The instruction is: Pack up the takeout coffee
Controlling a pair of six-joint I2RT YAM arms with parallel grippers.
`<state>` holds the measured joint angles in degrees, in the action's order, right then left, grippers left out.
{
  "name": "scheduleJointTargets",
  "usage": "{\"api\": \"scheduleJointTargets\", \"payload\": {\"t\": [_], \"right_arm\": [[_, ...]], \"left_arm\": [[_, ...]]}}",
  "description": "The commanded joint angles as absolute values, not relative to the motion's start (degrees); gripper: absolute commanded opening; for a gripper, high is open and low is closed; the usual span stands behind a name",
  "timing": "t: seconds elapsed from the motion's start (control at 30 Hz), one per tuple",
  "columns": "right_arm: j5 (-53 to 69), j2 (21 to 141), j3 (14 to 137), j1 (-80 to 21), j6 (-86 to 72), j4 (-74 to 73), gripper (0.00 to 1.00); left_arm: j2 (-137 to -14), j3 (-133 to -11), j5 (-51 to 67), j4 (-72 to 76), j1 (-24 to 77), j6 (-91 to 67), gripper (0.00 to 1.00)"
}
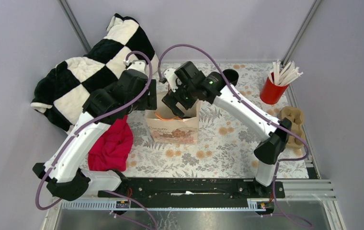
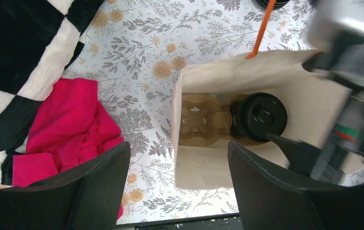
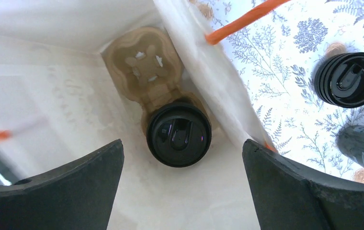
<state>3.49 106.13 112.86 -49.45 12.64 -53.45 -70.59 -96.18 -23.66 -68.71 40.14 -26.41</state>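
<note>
The takeout coffee [image 3: 179,140], a small black cup with a round black lid, stands in a brown cardboard carrier [image 3: 144,62] at the bottom of a white paper bag [image 1: 173,128] with orange handles. My right gripper [image 3: 182,146] hangs open over the bag's mouth, above the cup, with nothing between its fingers. The left wrist view shows the coffee [image 2: 259,117] from the other side, with the carrier [image 2: 199,122] beside it. My left gripper [image 2: 177,153] is open above the bag's left wall, a finger on each side, not touching it.
A squat stack of black lids [image 3: 347,79] and a stack of black cups [image 3: 362,148] stand behind the bag. At the right are a red cup of straws [image 1: 272,91] and cardboard carriers [image 1: 295,122]. A red cloth [image 1: 110,146] and a checkered blanket [image 1: 94,72] lie to the left.
</note>
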Motion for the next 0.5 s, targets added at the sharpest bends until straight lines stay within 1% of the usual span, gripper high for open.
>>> {"api": "scheduleJointTargets", "payload": {"t": [0.0, 0.13, 0.3, 0.37, 0.47], "right_arm": [[3.48, 100.79, 116.73, -49.73, 5.59, -55.52, 1.0], [1.7, 99.76, 120.72, -49.72, 1.27, -55.63, 1.0], [-12.09, 97.52, 126.49, -49.66, -4.63, -55.02, 1.0], [-14.8, 96.06, 126.51, -49.74, -4.4, -53.92, 1.0], [-20.85, 93.42, 122.93, -49.19, -7.86, -53.38, 1.0]], "left_arm": [[-73.11, -99.55, -22.77, -65.48, 39.4, -26.23, 0.79], [-74.94, -100.54, -22.53, -65.49, 38.65, -25.89, 0.77], [-77.66, -101.36, -22.24, -65.74, 37.09, -25.81, 0.73], [-78.76, -101.93, -22.41, -66.27, 36.2, -25.77, 0.72], [-79.71, -101.7, -21.95, -66.91, 34.99, -25.67, 0.7]]}}
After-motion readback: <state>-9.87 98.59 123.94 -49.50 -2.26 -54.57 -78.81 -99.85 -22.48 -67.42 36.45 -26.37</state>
